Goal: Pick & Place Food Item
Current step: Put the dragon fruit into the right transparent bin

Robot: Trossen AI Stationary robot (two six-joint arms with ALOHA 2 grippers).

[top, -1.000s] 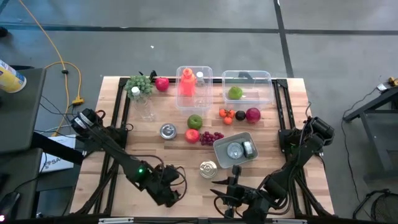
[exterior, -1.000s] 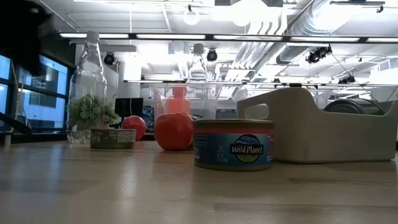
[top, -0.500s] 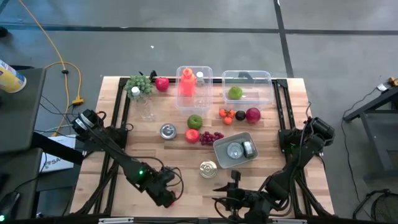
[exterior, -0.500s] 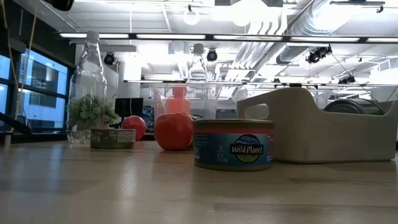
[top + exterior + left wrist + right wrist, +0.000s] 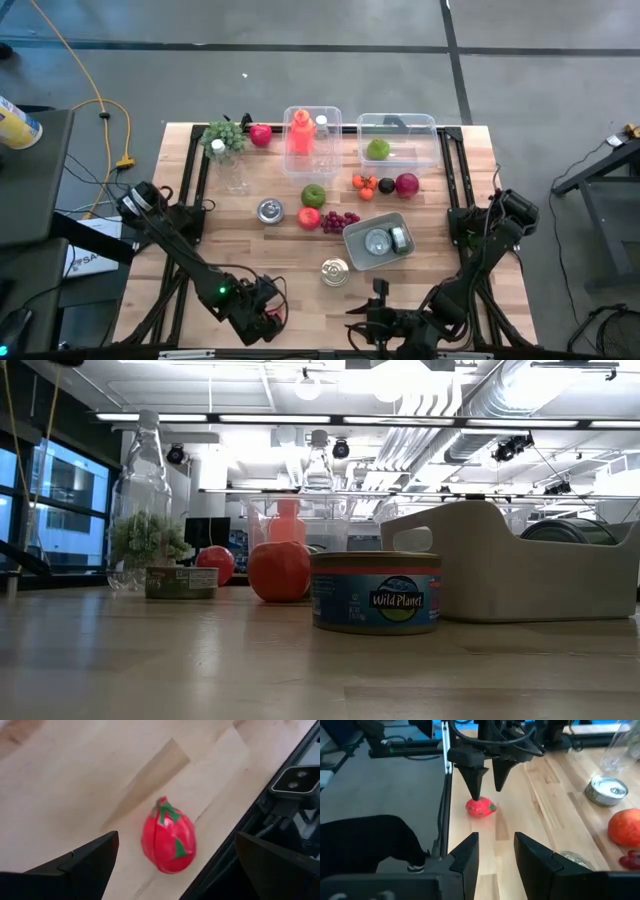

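Note:
A red strawberry-like fruit with green leaves (image 5: 168, 841) lies on its side on the wooden table, close to the near edge. My left gripper (image 5: 176, 840) hangs over it, pointing down and open, one finger on either side and clear of the fruit. The right wrist view shows that same gripper (image 5: 486, 779) above the fruit (image 5: 480, 807). In the high view my left gripper (image 5: 262, 318) is at the near edge, left of centre. My right gripper (image 5: 495, 845) waits beside it at the near edge (image 5: 366, 325), slightly open with nothing between its fingers, pointing toward the fruit.
A tuna can (image 5: 335, 271) and a grey bin (image 5: 356, 238) holding cans stand mid-table. Behind them lie apples (image 5: 313, 195), grapes (image 5: 343, 219) and a flat tin (image 5: 269, 210). Two clear containers (image 5: 398, 125) and bottles stand at the far edge. A black frame rail (image 5: 280, 795) borders the fruit.
My left gripper has moved toward the table's near edge and a little left, sinking lower and rolling about its own axis. It has stayed open.

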